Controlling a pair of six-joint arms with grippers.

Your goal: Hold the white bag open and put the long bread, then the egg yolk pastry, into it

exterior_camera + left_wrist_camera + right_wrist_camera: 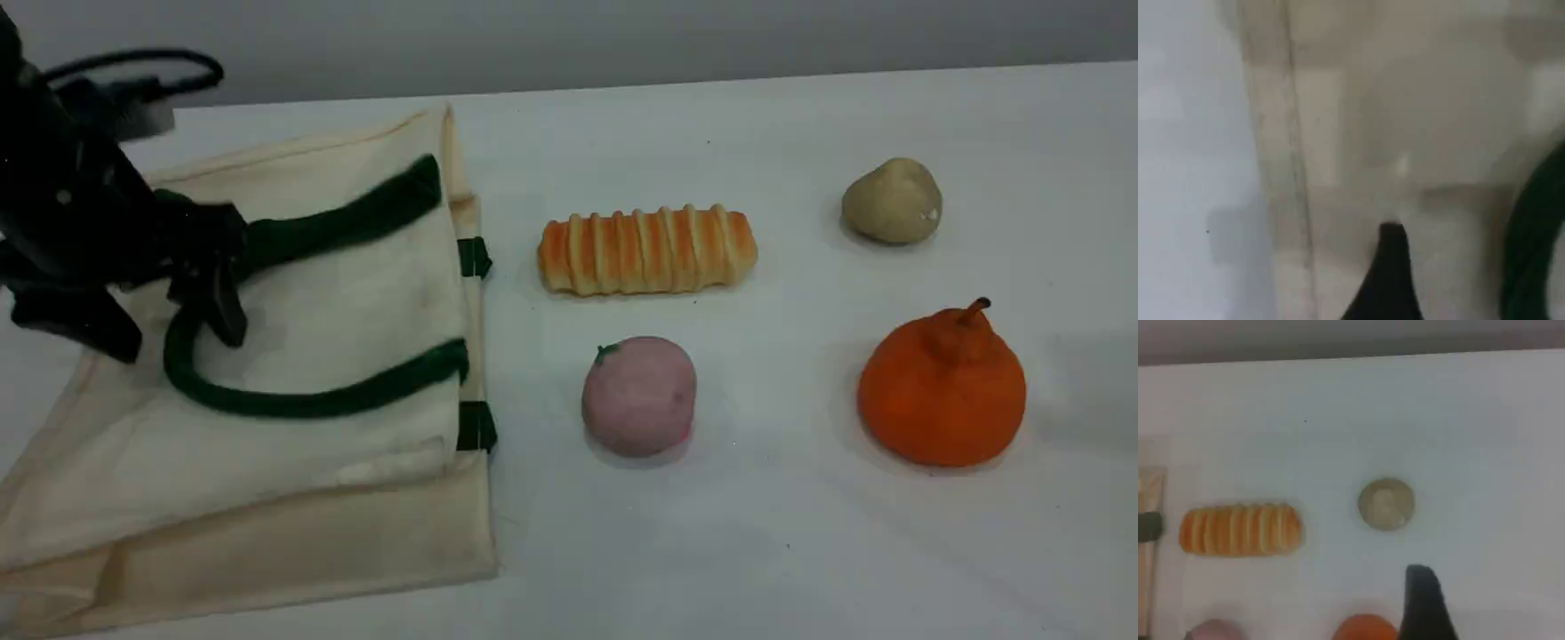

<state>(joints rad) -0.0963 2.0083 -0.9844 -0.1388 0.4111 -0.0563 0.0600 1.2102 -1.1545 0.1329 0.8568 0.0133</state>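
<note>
The white bag (338,320) lies flat on the left of the table, its dark green handle (311,404) looped on top. My left gripper (182,342) hovers low over the bag with its fingers spread open around the bend of the handle; whether it touches is unclear. In the left wrist view one fingertip (1391,260) shows over blurred canvas (1438,133). The long bread (647,250) lies right of the bag's mouth, and the egg yolk pastry (892,202) sits far right. The right wrist view shows the bread (1240,529), the pastry (1386,504) and one dark fingertip (1423,593) high above them.
A pink ball with a green tip (638,396) sits in front of the bread. An orange stemmed fruit (942,391) stands in front of the pastry. The table's far edge (800,76) meets a grey wall.
</note>
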